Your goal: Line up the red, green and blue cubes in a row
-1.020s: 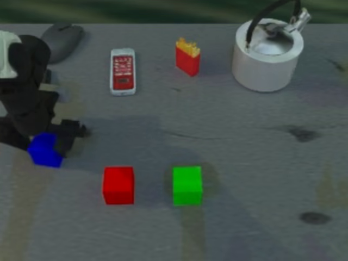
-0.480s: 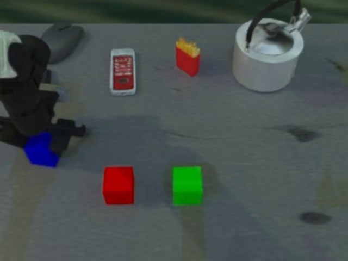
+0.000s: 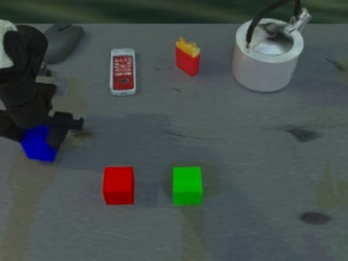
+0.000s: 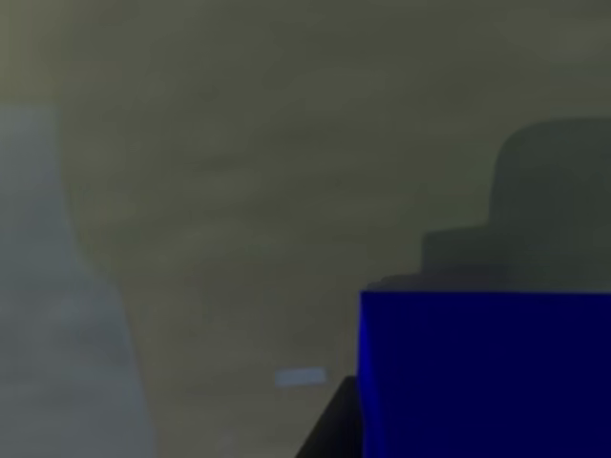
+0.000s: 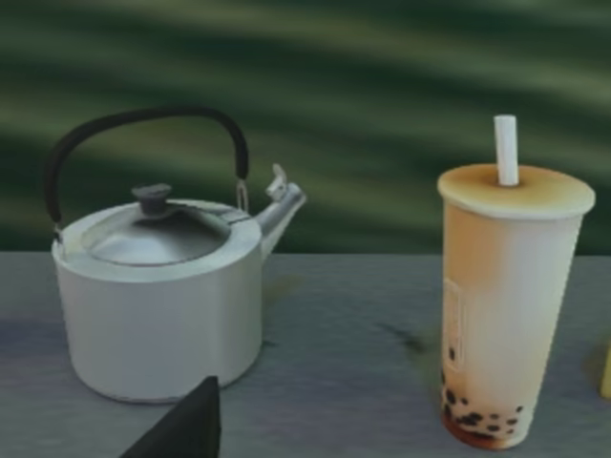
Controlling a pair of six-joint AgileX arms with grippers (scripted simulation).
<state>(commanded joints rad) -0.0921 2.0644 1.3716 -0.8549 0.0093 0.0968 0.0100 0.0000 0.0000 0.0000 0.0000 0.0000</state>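
My left gripper (image 3: 42, 137) is at the table's left side, shut on the blue cube (image 3: 36, 147). In the left wrist view the blue cube (image 4: 487, 372) fills the near corner, with one black finger (image 4: 329, 434) against its side. The red cube (image 3: 118, 185) and the green cube (image 3: 187, 185) sit side by side on the table toward the front, a small gap between them, to the right of the blue cube. My right arm is out of the top view; its wrist view shows only a black sliver of its gripper (image 5: 191, 427).
Along the far edge stand a grey mouse (image 3: 62, 41), a white phone with a red screen (image 3: 123, 71), a red fries box (image 3: 187, 56) and a white kettle (image 3: 266, 51). The right wrist view faces the kettle (image 5: 158, 305) and a bubble tea cup (image 5: 506, 305).
My left gripper has drifted a little to the left and toward the far side, carrying the blue cube with it. The red and green cubes have not moved.
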